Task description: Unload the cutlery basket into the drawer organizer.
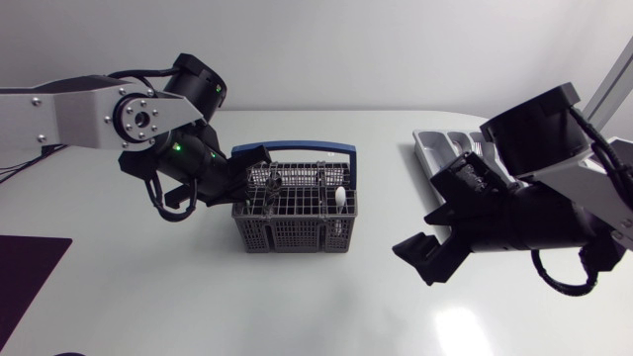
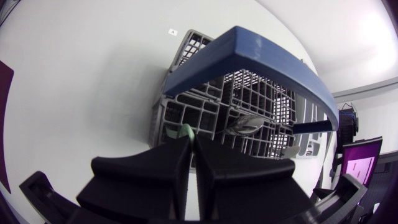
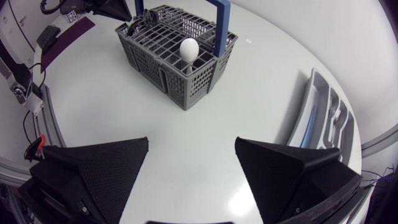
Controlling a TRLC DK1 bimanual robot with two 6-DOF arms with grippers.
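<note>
At the table's middle stands the grey cutlery basket (image 1: 294, 216) with its blue handle (image 1: 294, 148) arched over it. A white spoon (image 3: 189, 48) pokes up from a compartment on the side nearer the drawer organizer (image 1: 441, 145). The organizer lies well apart, at the table's far right, partly under the right arm. The left gripper (image 2: 193, 142) is down at the basket's other end, its fingers drawn almost together. They seem to pinch a pale green piece (image 2: 185, 131) at their tips, though little of it shows. A metal piece (image 2: 244, 124) lies deeper in the basket. The right gripper (image 3: 192, 140) hangs over bare table (image 3: 249, 81) between basket and organizer, fingers spread wide, holding nothing.
</note>
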